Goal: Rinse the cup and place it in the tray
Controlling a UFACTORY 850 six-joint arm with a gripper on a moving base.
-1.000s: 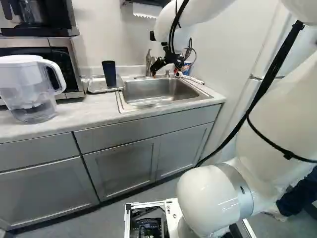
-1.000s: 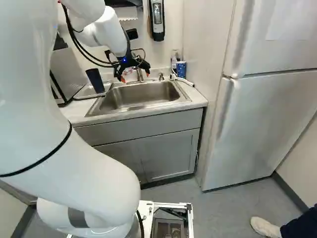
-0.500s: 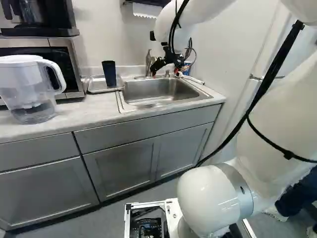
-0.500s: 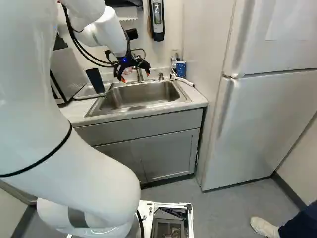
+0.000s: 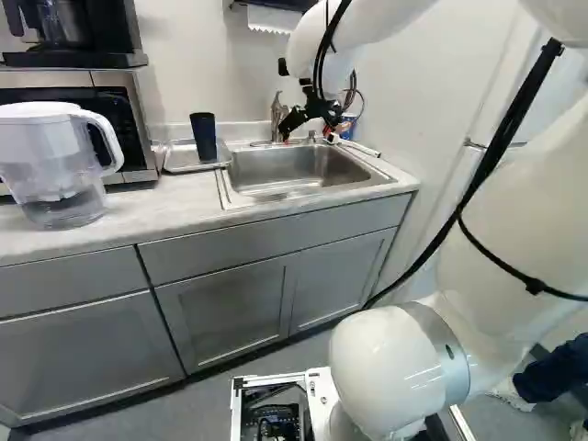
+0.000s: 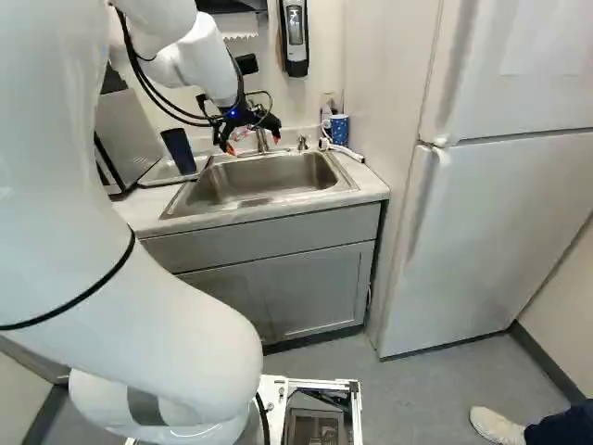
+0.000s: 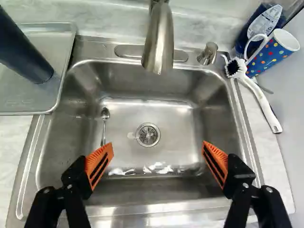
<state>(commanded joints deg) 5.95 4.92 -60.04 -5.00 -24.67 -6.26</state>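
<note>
One dark cup [image 7: 26,51] and one dotted cup [image 7: 271,56]: found the former, likely the task's, upright in one tray [image 7: 35,101], the latter near one brush [image 7: 257,96]. Judged the former light, stiff, slippery when wet, best grasped round its sides. Saw one spoon [image 7: 105,114] in one sink [image 7: 178,123], below the claw [image 7: 157,144], released, spread wide and empty.

Dark cup [image 7: 23,53], dotted blue mug [image 7: 270,55]

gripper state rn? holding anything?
Gripper: open, nothing between its fingers, above the sink; dark cup stands on the tray.
</note>
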